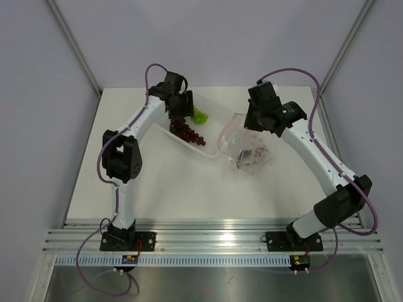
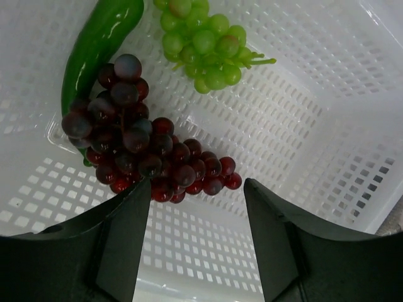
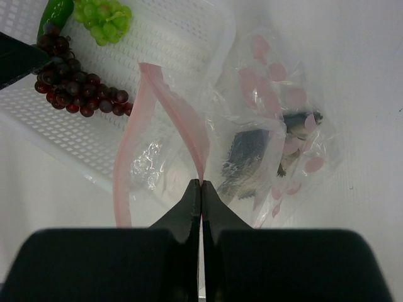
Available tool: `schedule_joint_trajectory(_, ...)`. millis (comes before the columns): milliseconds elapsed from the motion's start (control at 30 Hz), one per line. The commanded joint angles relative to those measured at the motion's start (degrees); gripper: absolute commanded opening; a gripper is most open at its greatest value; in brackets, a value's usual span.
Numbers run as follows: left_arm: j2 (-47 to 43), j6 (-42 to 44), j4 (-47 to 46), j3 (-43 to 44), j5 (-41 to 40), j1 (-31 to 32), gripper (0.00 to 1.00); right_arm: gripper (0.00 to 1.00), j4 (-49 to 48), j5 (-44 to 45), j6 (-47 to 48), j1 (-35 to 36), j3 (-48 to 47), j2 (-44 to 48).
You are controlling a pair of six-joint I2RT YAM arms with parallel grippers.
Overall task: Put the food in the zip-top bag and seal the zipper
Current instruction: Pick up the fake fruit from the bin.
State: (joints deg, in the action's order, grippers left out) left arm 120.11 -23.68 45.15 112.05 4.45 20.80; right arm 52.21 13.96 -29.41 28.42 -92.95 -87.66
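Left gripper [image 2: 196,189], jaws spread, hovers over the dark red grape bunch [image 2: 145,151] in the white tray [image 2: 327,126]; grasp its thick middle while the right gripper [image 3: 201,184] pinches the zipper [image 3: 176,107] of the zip-top bag [image 3: 271,145]

I see dark red grape bunch [image 2: 145,151] resting against curved green chili pepper [image 2: 94,44] in white perforated tray [image 2: 315,94], green grape cluster [image 2: 204,41] near, clear zip-top bag [image 3: 277,82] beside tray, pink zipper [image 3: 170,107] unsealed, grey fish [image 3: 249,157] inside bag.
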Motion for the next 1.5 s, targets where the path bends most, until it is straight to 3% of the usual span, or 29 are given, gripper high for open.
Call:
schedule_joint_trajectory(0,2.6,-1.5,-7.0,5.8,-1.3,0.2,0.62,0.0,-0.3,-0.1,-0.6,-0.3,-1.0,2.6)
schedule_joint_trajectory(300,15.6,-2.9,-9.4,17.0,-3.0,0.2,0.64,0.0,0.2,-1.5,-1.0,-0.3,0.0,3.1)
schedule_joint_trajectory(400,19.4,-3.6,-9.5,20.0,-4.7,0.2,0.74,0.0,0.0,-2.2,-1.2,-0.3,0.7,3.0)
schedule_joint_trajectory(467,20.2,-4.1,-11.6,20.0,-6.0,0.2,0.76,0.0,-0.3,-2.9,-1.4,-0.3,1.2,3.0)
schedule_joint_trajectory(733,22.5,-6.4,-16.1,18.9,-5.3,0.2,0.69,0.0,-0.5,-3.7,-1.4,-0.3,1.6,2.8)
schedule_joint_trajectory(1300,28.9,-7.2,-14.3,22.1,-2.8,0.3,0.7,0.0,-0.8,-5.0,-2.3,-0.3,2.2,3.5)
schedule_joint_trajectory(1400,28.3,-7.2,-14.3,21.4,-2.1,0.3,0.56,0.0,-0.8,-5.0,-2.5,-0.3,2.3,3.5)
schedule_joint_trajectory(1467,25.7,-7.4,-15.6,20.1,-1.7,0.3,0.4,0.0,-0.7,-5.0,-2.5,-0.4,2.3,3.6)
